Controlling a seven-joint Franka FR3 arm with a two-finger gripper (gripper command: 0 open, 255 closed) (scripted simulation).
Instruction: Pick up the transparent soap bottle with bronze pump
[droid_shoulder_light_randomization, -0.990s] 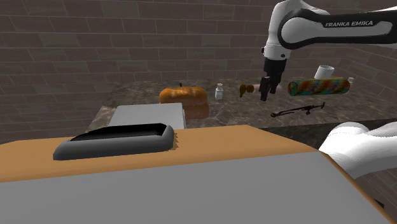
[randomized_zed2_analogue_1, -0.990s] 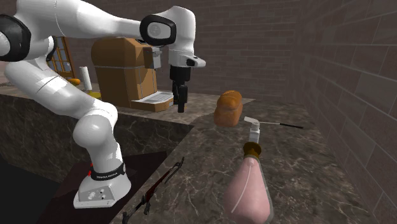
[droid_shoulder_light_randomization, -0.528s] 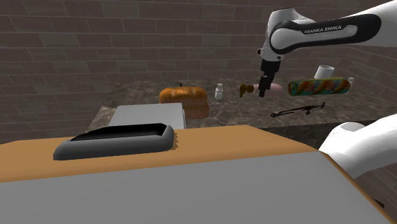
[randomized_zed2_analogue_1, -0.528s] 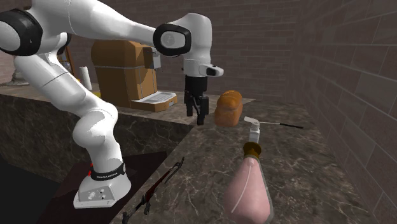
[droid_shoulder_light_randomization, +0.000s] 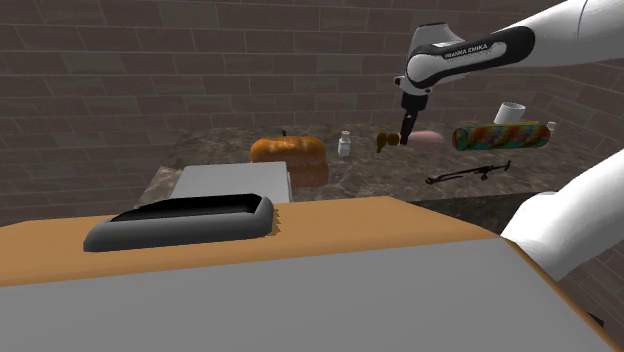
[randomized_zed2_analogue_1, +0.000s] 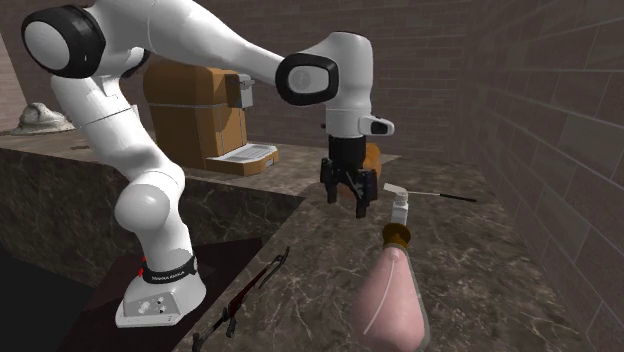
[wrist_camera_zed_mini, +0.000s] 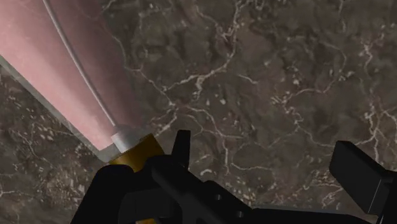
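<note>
The soap bottle lies on its side on the dark marble counter. It has a clear pink body, a bronze collar and a bronze pump head. In the shoulder view its pink body lies far back, with the bronze part toward that view's left. My gripper hangs open just above the counter beside the pump end, touching nothing. In the wrist view the pink body and the bronze collar lie outside one finger of the gripper; only marble shows between the fingers.
An orange-brown loaf and a small white bottle stand at the back of the counter. A colourful roll, a white cup and a black tool lie toward the shoulder view's right. Brick walls close in the counter.
The arm has swung across the counter toward the bottle's pump end and come lower. The fingers stay open and the bottle has not moved.
</note>
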